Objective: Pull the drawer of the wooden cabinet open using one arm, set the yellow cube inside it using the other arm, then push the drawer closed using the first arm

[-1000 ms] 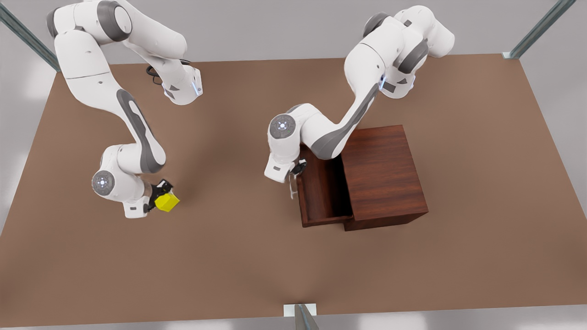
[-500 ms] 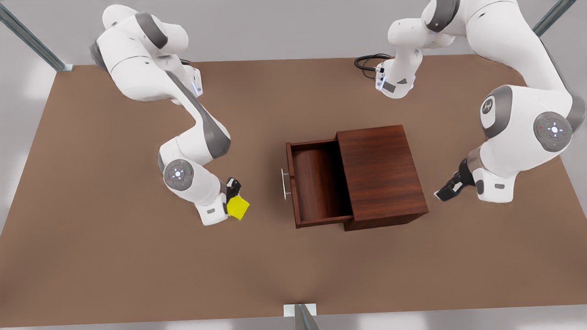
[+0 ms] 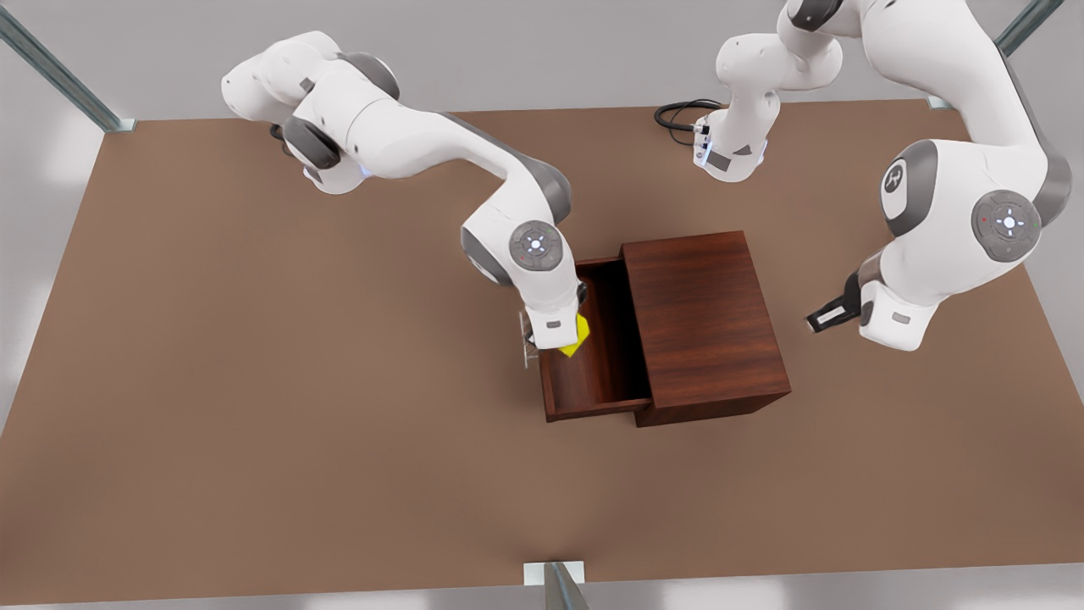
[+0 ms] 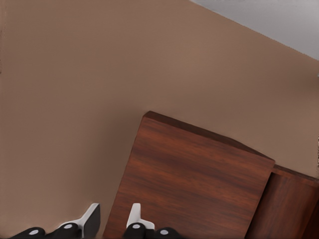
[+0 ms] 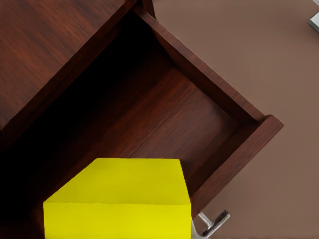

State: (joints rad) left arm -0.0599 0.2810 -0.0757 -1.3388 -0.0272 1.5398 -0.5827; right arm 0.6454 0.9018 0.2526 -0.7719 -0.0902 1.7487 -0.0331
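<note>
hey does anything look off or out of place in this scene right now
Nothing stands out. The drawer is pulled open squarely from the cabinet; the right gripper holds the cube over it. The left gripper waits, open, off the cabinet's far side.

— That cabinet (image 3: pixel 703 322) is a dark reddish-brown, isn't it, with streaky wood grain across its top?

— Yes, and the drawer (image 3: pixel 593 373) wears the same reddish wood, darker and shadowed inside. Its handle (image 3: pixel 525 339) is thin and silver.

— The cube (image 3: pixel 576 337) is plain bright yellow, no marks on it.

— And the surface (image 3: pixel 254 424) under everything is a flat, even brown, lighter than the cabinet.

— Both arms are glossy white with grey bands at the joints. The left claw (image 3: pixel 815 323) looks black, with pale fingertips (image 4: pixel 91 219) in its wrist view.

— The right claw (image 3: pixel 569 332) has a white body above the cube.

— Black cable (image 3: pixel 677 114) at the far edge, grey wall beyond.
</note>
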